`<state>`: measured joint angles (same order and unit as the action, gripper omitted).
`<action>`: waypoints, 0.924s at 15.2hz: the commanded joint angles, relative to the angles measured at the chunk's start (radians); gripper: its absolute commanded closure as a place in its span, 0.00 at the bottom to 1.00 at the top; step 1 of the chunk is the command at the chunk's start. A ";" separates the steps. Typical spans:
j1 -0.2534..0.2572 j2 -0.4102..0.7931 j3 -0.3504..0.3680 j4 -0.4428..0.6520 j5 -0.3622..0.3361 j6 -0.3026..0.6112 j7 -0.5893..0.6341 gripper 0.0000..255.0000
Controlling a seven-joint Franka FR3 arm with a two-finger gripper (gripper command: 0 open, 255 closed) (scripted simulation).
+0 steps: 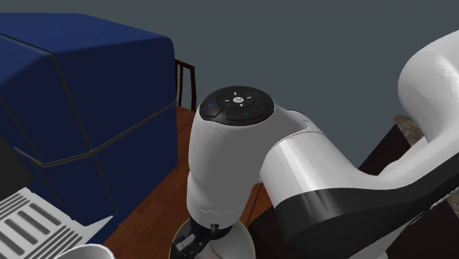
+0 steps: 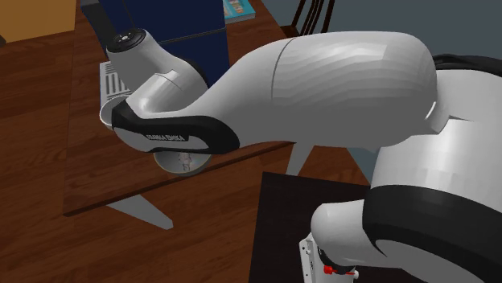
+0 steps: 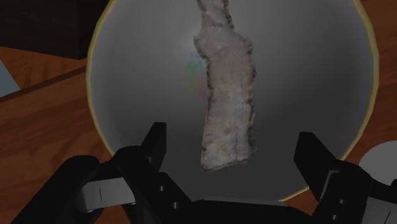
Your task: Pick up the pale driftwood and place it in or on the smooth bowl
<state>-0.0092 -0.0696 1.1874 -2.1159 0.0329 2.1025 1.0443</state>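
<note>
so rough driftwood [image 3: 228, 95] sits in smooth rnd bowl [image 3: 127, 79], pincer [image 3: 232, 133] spread.

White lettering is running along the black curved band [image 2: 172, 137] on the white robot arm [image 2: 338, 80], lying at about nine o'clock in the second exterior view. It is appearing to read "FRANKA EMIKA", though it is too small to be sure. In the shoulder view, the black round button cap [image 1: 237, 103] on the arm is showing a small white centre icon ringed by tiny white and blue marks, none forming a word.
</note>
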 commanded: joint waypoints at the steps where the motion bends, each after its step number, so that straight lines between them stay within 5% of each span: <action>1: 0.000 0.000 0.000 0.000 0.000 0.000 0.000 0.00; 6: 0.014 -0.094 -0.047 0.087 0.089 -0.130 -0.067 0.00; 14: 0.019 -0.092 -0.051 0.086 0.088 -0.130 -0.066 0.00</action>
